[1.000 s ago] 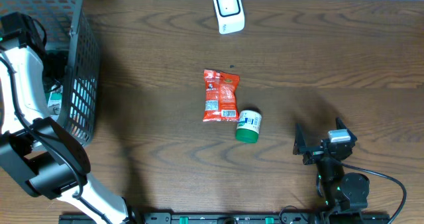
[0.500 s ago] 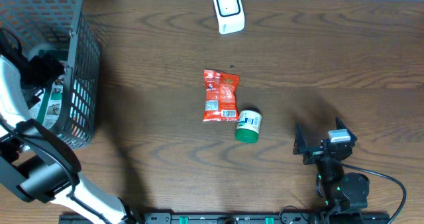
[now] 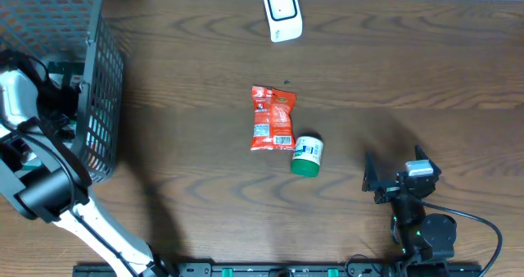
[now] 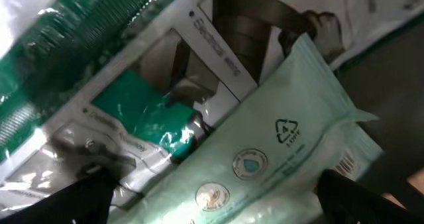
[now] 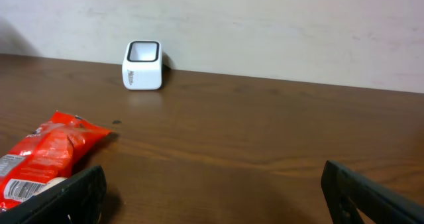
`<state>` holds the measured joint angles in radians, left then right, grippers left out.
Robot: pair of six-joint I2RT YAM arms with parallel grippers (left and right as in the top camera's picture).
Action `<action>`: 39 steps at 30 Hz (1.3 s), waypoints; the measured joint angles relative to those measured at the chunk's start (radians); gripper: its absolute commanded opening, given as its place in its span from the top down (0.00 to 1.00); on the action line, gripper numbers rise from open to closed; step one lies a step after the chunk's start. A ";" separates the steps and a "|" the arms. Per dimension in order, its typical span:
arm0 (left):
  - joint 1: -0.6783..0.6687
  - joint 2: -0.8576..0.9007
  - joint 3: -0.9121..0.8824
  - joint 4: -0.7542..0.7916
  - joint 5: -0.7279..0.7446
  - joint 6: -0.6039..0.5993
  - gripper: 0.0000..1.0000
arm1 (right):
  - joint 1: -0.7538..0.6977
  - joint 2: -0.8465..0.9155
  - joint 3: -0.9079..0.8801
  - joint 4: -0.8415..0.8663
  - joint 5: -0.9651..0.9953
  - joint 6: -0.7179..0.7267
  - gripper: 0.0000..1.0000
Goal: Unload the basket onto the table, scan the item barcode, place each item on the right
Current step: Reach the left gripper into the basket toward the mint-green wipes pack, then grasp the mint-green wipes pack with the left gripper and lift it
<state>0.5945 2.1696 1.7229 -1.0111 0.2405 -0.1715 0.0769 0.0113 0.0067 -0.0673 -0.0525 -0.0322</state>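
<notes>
Since a second ago the left arm has swung lower into the basket point(image 3: 102, 97) at the table's left edge; the right arm and everything out on the table lie as they did.

The left gripper point(image 4: 218, 197) hangs just over the goods in the basket with its fingers spread wide and nothing between them. Under it lies a pale green pouch point(image 4: 291, 144), its barcode point(image 4: 345, 164) showing at one end, overlapping a clear packet point(image 4: 126, 111). The right gripper point(image 5: 215, 197) is parked low near the table's right front, fingers apart and empty.

By my reckoning this scan has barely begun: nothing is gripped, and nothing faces the scanner point(image 3: 282, 13) at the far edge. A red packet point(image 3: 272, 119) and a green-capped tub point(image 3: 308, 156) lie touching mid-table; I cannot tell whether they have been scanned.
</notes>
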 measured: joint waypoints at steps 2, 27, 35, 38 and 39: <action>0.001 0.000 0.000 -0.003 0.000 0.009 0.27 | 0.000 0.000 0.000 0.000 0.000 0.000 0.01; 0.013 -0.095 0.033 -0.030 0.090 0.007 0.93 | 0.000 0.000 0.000 0.000 0.000 0.000 0.01; 0.013 -0.457 0.039 0.001 0.091 -0.016 0.93 | 0.000 0.000 0.000 0.000 0.000 0.000 0.01; 0.013 -0.561 0.039 0.003 0.090 -0.032 0.93 | 0.000 0.000 0.000 0.000 0.000 0.000 0.01; 0.013 -0.593 0.039 0.004 0.090 -0.038 0.93 | 0.000 0.000 0.000 0.000 0.000 0.000 0.01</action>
<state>0.6079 1.5764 1.7622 -1.0069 0.3302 -0.2096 0.0769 0.0113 0.0067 -0.0669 -0.0525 -0.0322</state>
